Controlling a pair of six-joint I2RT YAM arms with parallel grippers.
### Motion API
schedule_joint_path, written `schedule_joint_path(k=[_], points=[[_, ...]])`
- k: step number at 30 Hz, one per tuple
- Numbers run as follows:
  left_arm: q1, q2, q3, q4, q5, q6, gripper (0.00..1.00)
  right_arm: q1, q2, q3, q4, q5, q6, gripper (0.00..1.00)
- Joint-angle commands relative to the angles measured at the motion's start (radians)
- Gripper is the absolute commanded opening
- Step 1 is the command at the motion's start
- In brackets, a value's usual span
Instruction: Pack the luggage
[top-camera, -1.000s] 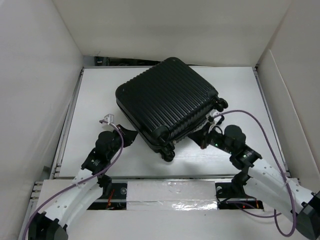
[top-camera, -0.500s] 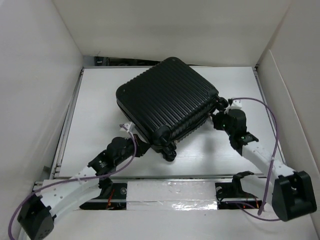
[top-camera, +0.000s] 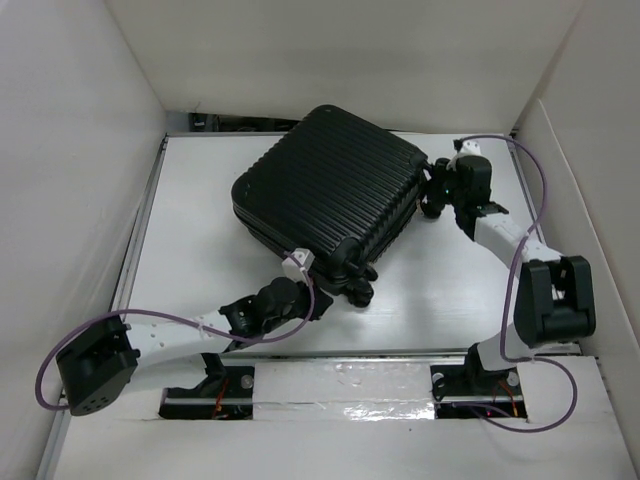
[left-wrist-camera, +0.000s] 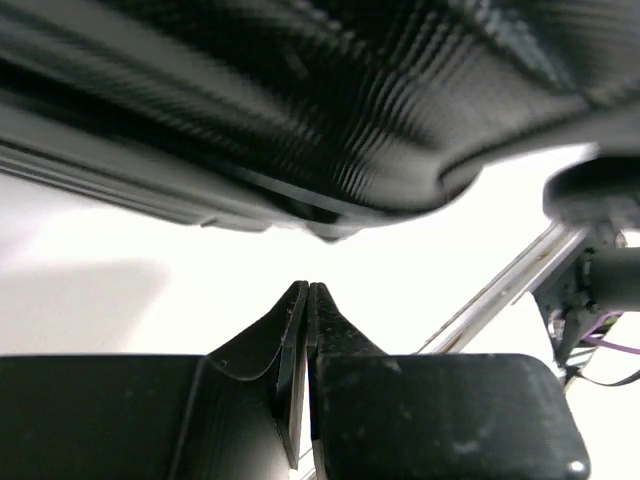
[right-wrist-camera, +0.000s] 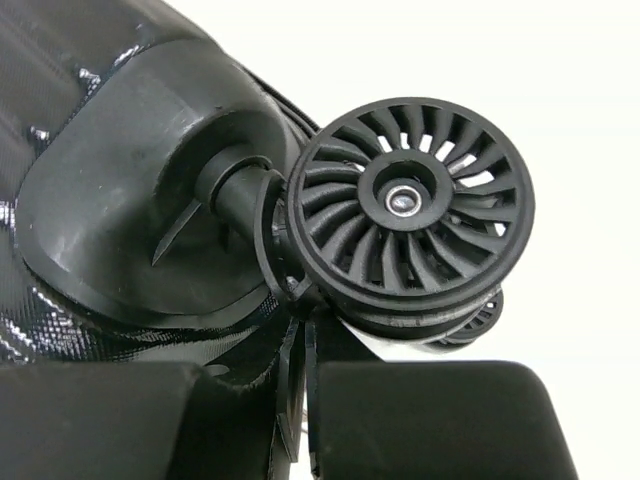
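One large black ribbed suitcase (top-camera: 330, 195) lies shut and skewed across the middle of the white table (top-camera: 200, 200). The left gripper (top-camera: 300, 290), fingers pressed together and empty, sits just beside its near corner. The right gripper (top-camera: 437, 195), likewise closed, noses a caster wheel (right-wrist-camera: 410, 240), probably to push the case round.

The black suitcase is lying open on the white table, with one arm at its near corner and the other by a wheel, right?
Not open: the top external view shows the luggage closed, ribbed shell up. The left gripper is at its near corner and the right gripper by a wheel.
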Motion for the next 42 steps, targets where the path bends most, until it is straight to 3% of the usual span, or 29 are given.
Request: schedule_joint_path(k=[1, 4, 6, 8, 10, 12, 13, 14, 15, 16, 17, 22, 27, 30, 38, 42], points=[[-0.020, 0.026, 0.068, 0.104, 0.012, 0.021, 0.00, -0.047, 0.070, 0.184, 0.168, -0.118, -0.066, 0.06], [-0.029, 0.050, 0.094, 0.113, 0.058, 0.038, 0.06, -0.061, 0.119, 0.263, 0.110, -0.143, -0.115, 0.07], [-0.029, 0.064, 0.123, 0.106, 0.109, 0.057, 0.17, -0.082, 0.090, 0.266, 0.076, -0.189, -0.117, 0.10], [-0.039, 0.077, 0.147, 0.072, 0.167, 0.061, 0.24, -0.082, 0.031, 0.207, 0.056, -0.237, -0.103, 0.26], [-0.060, 0.061, 0.160, 0.052, 0.183, 0.075, 0.28, -0.082, -0.087, 0.029, 0.112, -0.272, -0.065, 0.46], [-0.060, 0.043, 0.169, 0.020, 0.180, 0.075, 0.29, -0.082, -0.166, -0.182, 0.200, -0.340, -0.014, 0.50], [-0.060, 0.023, 0.174, 0.011, 0.183, 0.077, 0.29, -0.069, -0.221, -0.239, 0.270, -0.356, 0.000, 0.48], [-0.060, 0.008, 0.184, -0.012, 0.192, 0.078, 0.30, -0.055, -0.243, -0.317, 0.306, -0.402, -0.002, 0.22], [-0.060, 0.008, 0.194, -0.024, 0.192, 0.078, 0.30, -0.046, -0.258, -0.318, 0.306, -0.436, -0.014, 0.22], [-0.060, -0.005, 0.203, -0.037, 0.204, 0.087, 0.30, -0.033, -0.284, -0.355, 0.293, -0.461, -0.025, 0.04], [-0.060, -0.009, 0.221, -0.066, 0.206, 0.091, 0.31, -0.014, -0.293, -0.373, 0.292, -0.490, -0.028, 0.00], [-0.060, -0.034, 0.264, -0.055, 0.181, 0.088, 0.53, 0.115, -0.312, -0.476, 0.386, -0.504, -0.045, 0.03], [-0.060, 0.046, 0.344, -0.051, 0.164, 0.083, 0.61, 0.158, -0.255, -0.522, 0.470, -0.533, -0.062, 0.36], [-0.060, 0.073, 0.373, -0.045, 0.180, 0.077, 0.61, 0.168, -0.189, -0.512, 0.533, -0.568, -0.074, 0.42], [-0.060, 0.101, 0.378, -0.025, 0.172, 0.058, 0.61, 0.198, -0.201, -0.511, 0.475, -0.555, -0.128, 0.43], [-0.060, 0.110, 0.384, -0.022, 0.167, 0.054, 0.62, 0.198, -0.293, -0.541, 0.401, -0.466, -0.126, 0.27]])
